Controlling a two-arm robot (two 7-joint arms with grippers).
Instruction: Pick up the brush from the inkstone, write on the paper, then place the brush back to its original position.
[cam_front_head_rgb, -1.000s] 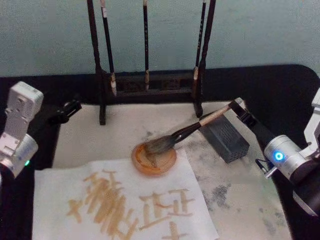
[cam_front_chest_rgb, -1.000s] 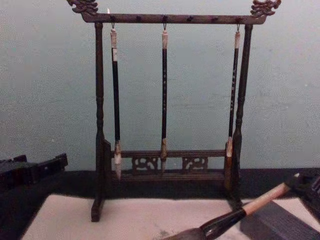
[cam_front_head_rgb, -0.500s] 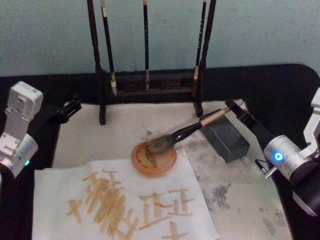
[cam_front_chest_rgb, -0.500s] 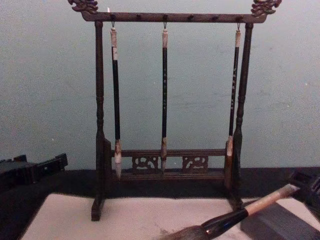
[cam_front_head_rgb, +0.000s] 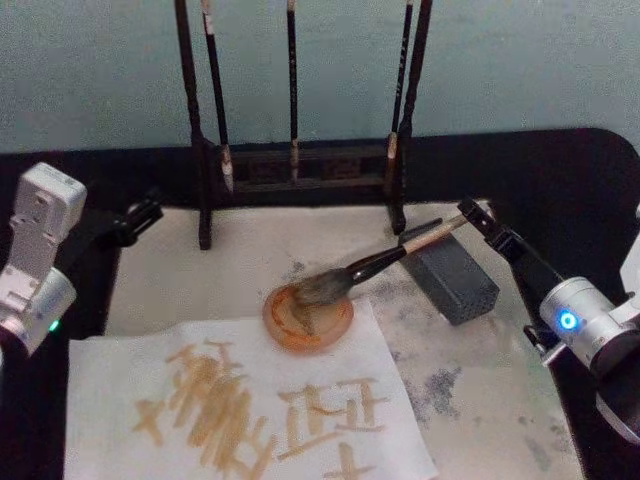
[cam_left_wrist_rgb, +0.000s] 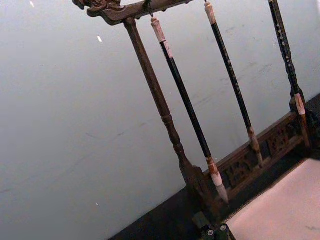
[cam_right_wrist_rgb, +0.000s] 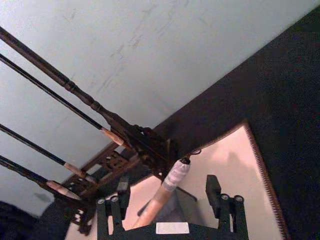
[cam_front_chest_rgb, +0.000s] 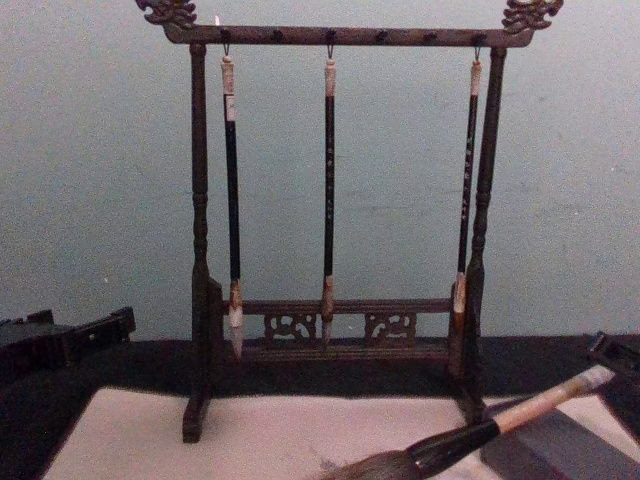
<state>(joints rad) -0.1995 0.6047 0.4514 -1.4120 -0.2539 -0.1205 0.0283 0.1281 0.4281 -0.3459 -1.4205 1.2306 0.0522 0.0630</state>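
The right hand (cam_front_head_rgb: 478, 222) sat at the brush's (cam_front_head_rgb: 385, 260) cord end, fingers apart on either side of the cream handle without clamping it. The brush lay tilted, bristles on the inkstone (cam_front_head_rgb: 308, 316), handle propped on the dark block (cam_front_head_rgb: 450, 278). It looked light and stiff, the bristles soft; the bare handle seemed the best grip. The left hand (cam_front_head_rgb: 148, 213) was parked off the paper's (cam_front_head_rgb: 170, 270) left edge; its fingers were open.

cream-handled brush (cam_front_head_rgb: 385, 259) with grey bristles, orange inkstone (cam_front_head_rgb: 308, 318).
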